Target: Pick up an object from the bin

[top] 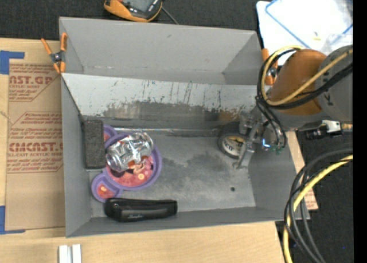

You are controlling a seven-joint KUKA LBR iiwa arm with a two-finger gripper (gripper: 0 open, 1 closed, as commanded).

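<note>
A small round disc (231,145), dark with a pale rim, lies on the floor of the grey bin (155,50), close to the bin's right wall and toward its back. My end effector (246,152) is down just beside the disc, on the side nearer that wall. I cannot tell whether it is open or closed, or whether it touches the disc. Well apart, by the bin's left wall, stands a grey foam block (93,141). Next to it is a purple plastic toy (148,177) with a crumpled silver piece (127,150) on top. A long black object (140,209) lies along the bin's front wall.
</note>
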